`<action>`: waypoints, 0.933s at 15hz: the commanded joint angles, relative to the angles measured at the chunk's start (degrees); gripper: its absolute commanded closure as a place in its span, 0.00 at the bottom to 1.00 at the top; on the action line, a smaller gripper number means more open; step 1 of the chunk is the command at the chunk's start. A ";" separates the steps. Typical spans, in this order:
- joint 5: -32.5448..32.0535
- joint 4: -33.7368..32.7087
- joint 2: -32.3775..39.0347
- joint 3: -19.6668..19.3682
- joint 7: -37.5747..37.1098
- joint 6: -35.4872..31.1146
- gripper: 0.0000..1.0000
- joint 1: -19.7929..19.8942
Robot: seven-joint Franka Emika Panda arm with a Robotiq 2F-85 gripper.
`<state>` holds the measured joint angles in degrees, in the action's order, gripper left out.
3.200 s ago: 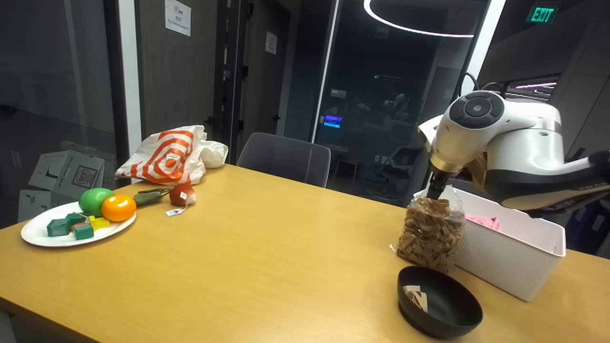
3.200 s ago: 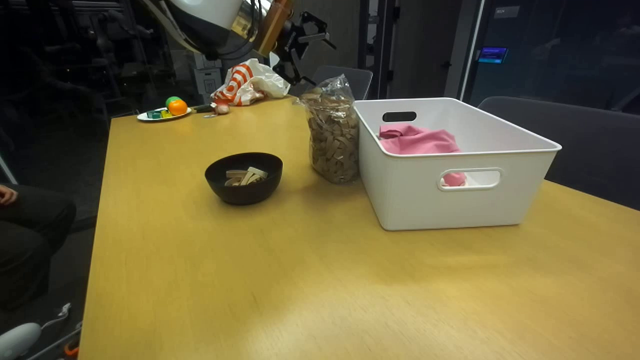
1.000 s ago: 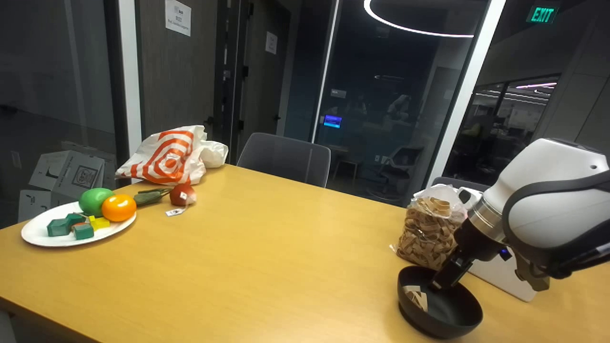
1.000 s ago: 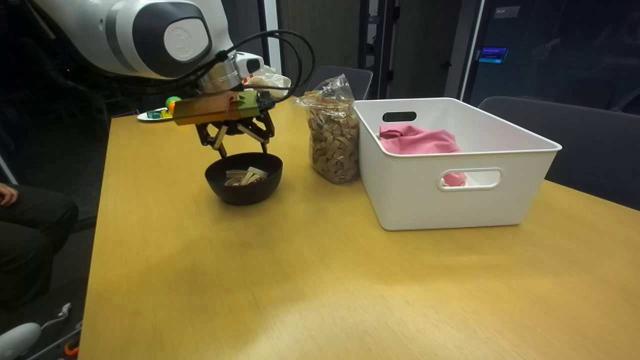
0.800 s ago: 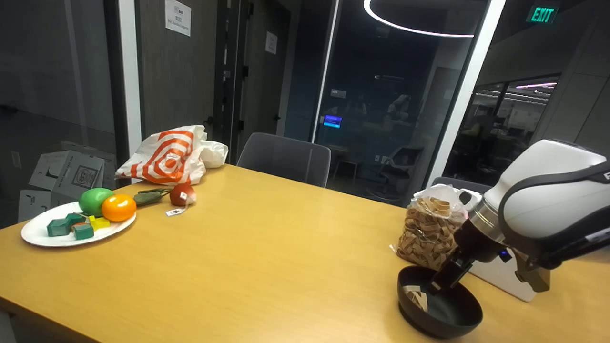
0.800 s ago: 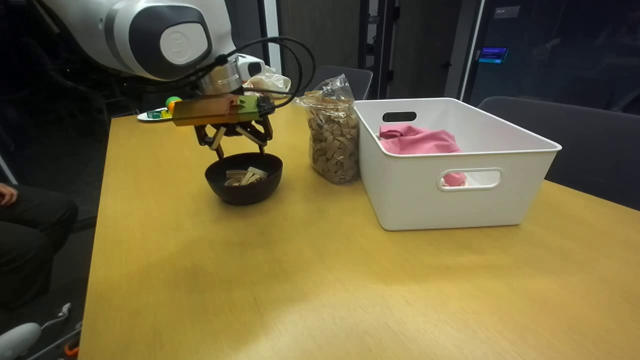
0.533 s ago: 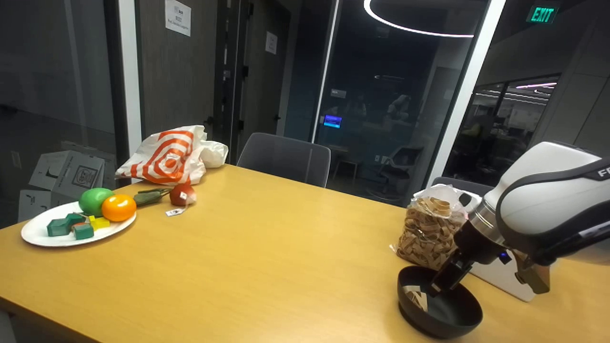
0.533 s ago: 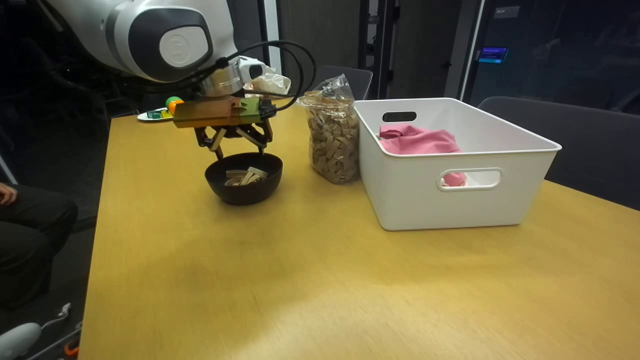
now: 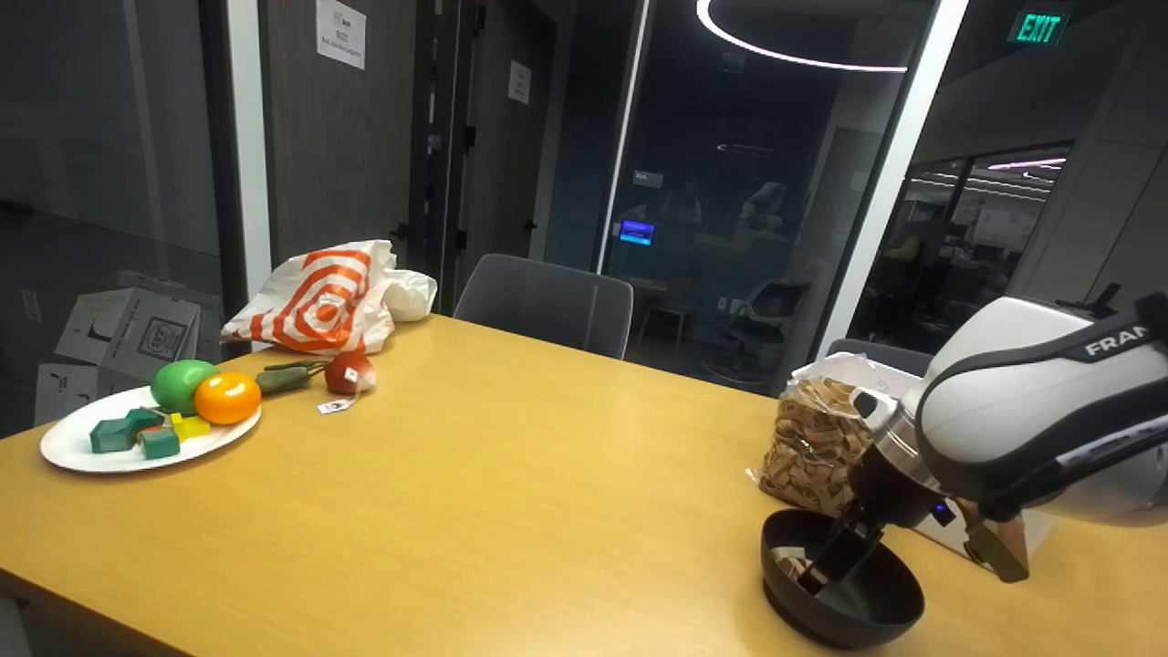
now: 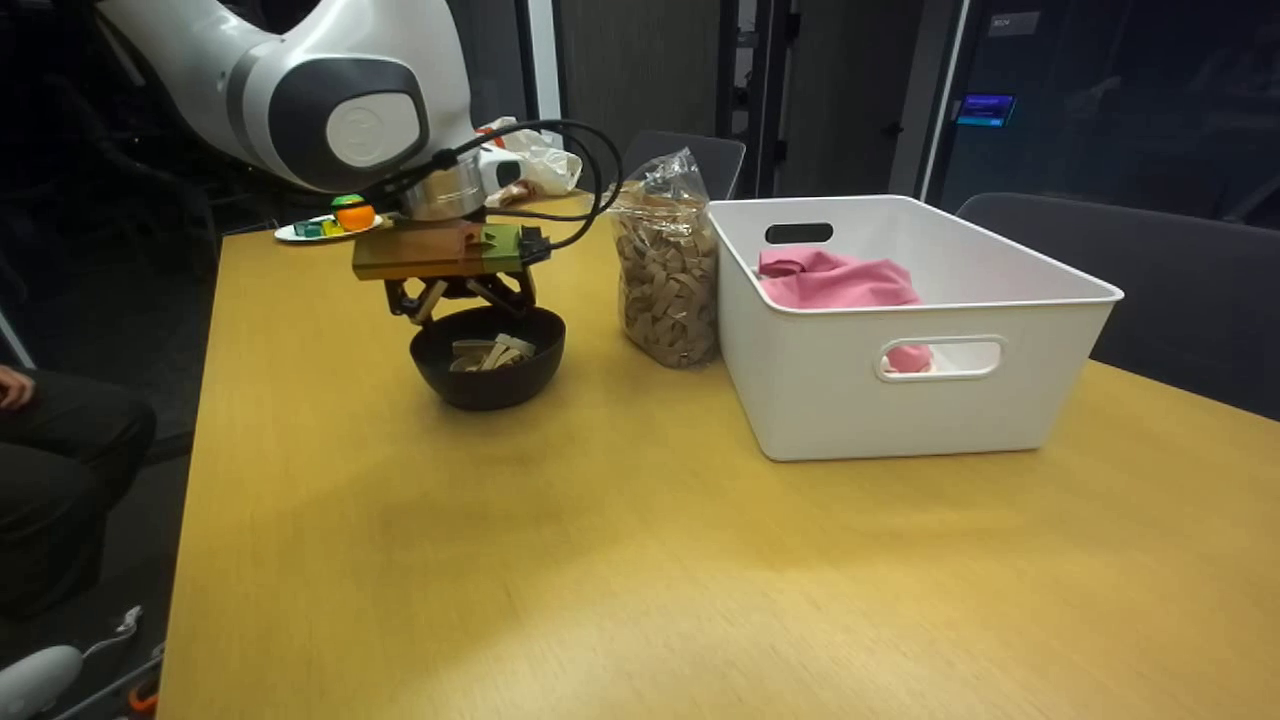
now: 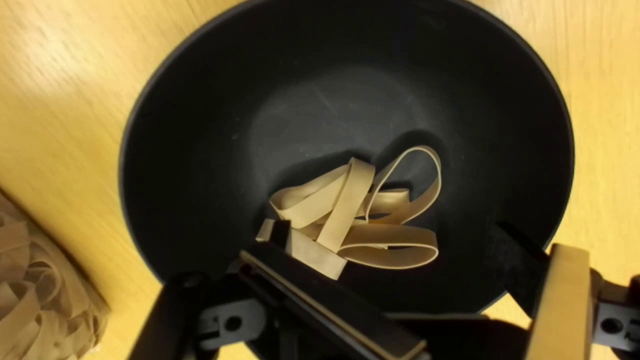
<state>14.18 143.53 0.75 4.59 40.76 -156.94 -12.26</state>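
Observation:
A black bowl [image 10: 488, 392] stands on the table and also shows in the wrist view [image 11: 345, 110]. Several tan flat bands [image 11: 345, 210] lie in a small heap on its bottom. My gripper [image 11: 392, 229] points down into the bowl, fingers wide apart, with nothing between them. In the wrist view one finger [image 11: 320, 295] has its tip over the heap's edge; whether it touches is unclear. The other finger [image 11: 560, 305] stands near the bowl's opposite side. In an exterior view the gripper [image 9: 812, 580] reaches below the bowl's rim.
A clear bag of similar bands [image 10: 668, 290] stands beside the bowl, against a white bin [image 10: 900, 415] holding pink cloth [image 10: 840, 282]. Far off are a white plate [image 9: 68, 449] with green and orange fruit, a red round item [image 9: 349, 373], and a shopping bag [image 9: 324, 301].
The arm has swung from above the clear bag to the bowl. In the last half second the gripper has gone lower into the bowl, towards the bands. It stays open.

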 commanded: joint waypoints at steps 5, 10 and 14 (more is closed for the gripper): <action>3.77 -2.73 4.27 3.43 5.59 -1.43 0.00 3.87; 7.22 -4.52 6.16 5.22 8.95 -1.11 0.00 6.38; 7.35 -5.21 7.51 6.06 9.91 -1.26 0.00 7.80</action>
<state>20.03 139.67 6.88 9.04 48.43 -157.72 -6.17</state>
